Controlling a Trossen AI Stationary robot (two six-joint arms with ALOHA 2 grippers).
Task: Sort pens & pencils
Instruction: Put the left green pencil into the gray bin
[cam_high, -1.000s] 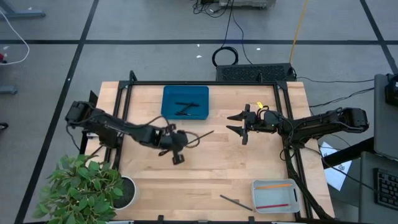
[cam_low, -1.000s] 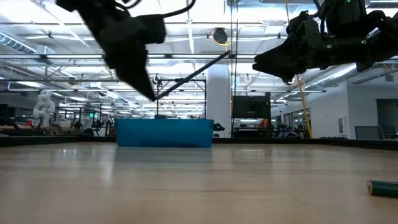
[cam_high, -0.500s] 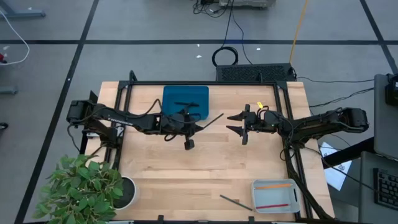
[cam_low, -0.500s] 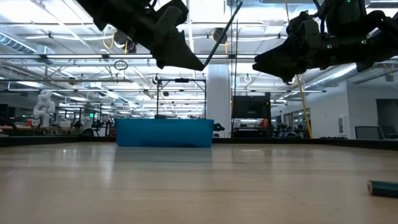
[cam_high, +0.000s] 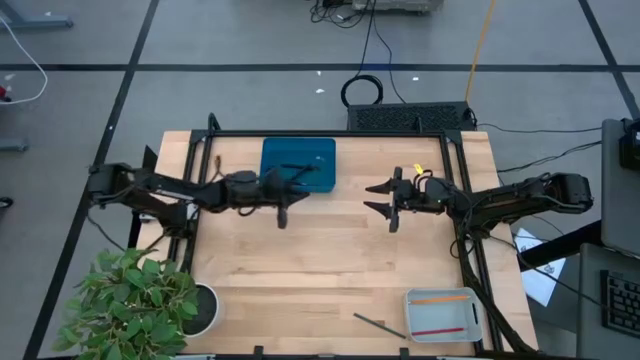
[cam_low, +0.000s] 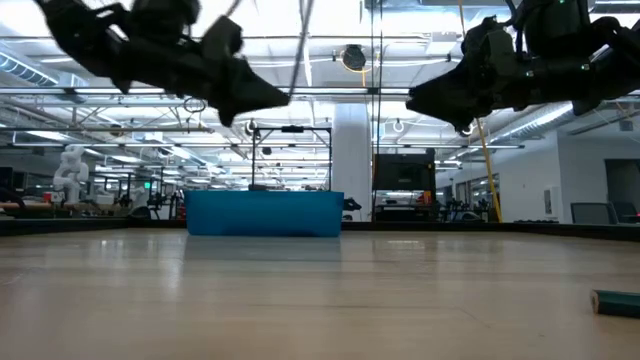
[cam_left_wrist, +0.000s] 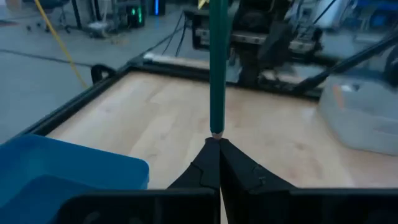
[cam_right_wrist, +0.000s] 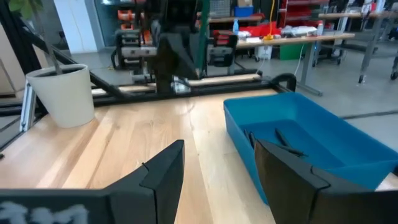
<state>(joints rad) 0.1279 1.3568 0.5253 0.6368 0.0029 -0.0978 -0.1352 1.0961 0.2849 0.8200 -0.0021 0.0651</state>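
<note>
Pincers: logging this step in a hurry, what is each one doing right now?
Left pincer: closed on a thin dark green pencil, beside the blue plastic tray.
Right pincer: open, holding nothing, raised above the table.

Robotics lab: workbenches (cam_right_wrist: 292, 43), metal rigs (cam_low: 290, 155).

Wood table (cam_high: 330, 270), pale planks, black frame at edges. Blue tray (cam_high: 298, 160) sat at 11 o'clock. Grey tray (cam_high: 440, 315) at 5 o'clock, dark pencil (cam_high: 380, 326) just beside it. White plant pot (cam_high: 200, 310) at 7 o'clock corner.
</note>
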